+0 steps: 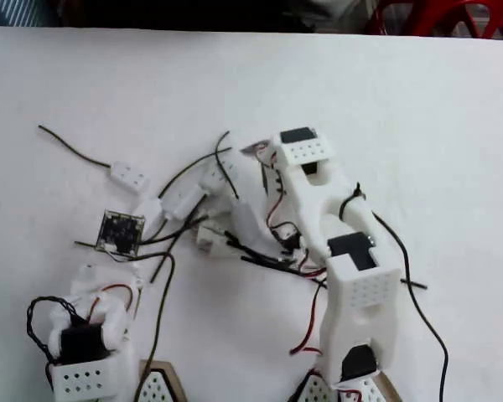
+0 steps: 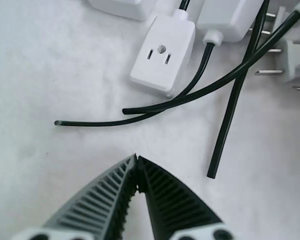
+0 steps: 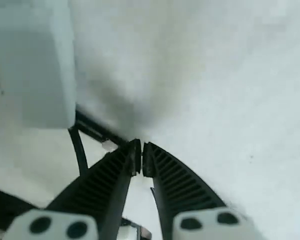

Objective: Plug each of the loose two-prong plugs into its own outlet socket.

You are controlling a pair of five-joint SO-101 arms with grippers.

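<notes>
The left gripper (image 2: 136,160), fingers pressed together and empty, hangs near the outlet socket (image 2: 162,55), while a loose plug (image 2: 296,59) lies beside that socket behind crossing black cords (image 2: 233,102) that could snag and drag it askew; the right gripper (image 3: 139,146) is closed too.

High camera: overhead, straight down on white table (image 1: 419,109), white plastic robot arms (image 1: 352,251) at near edge. Both wrist cameras: low, close over tabletop. Left wrist and high views share thin black cords (image 2: 222,135), mid-table.
</notes>
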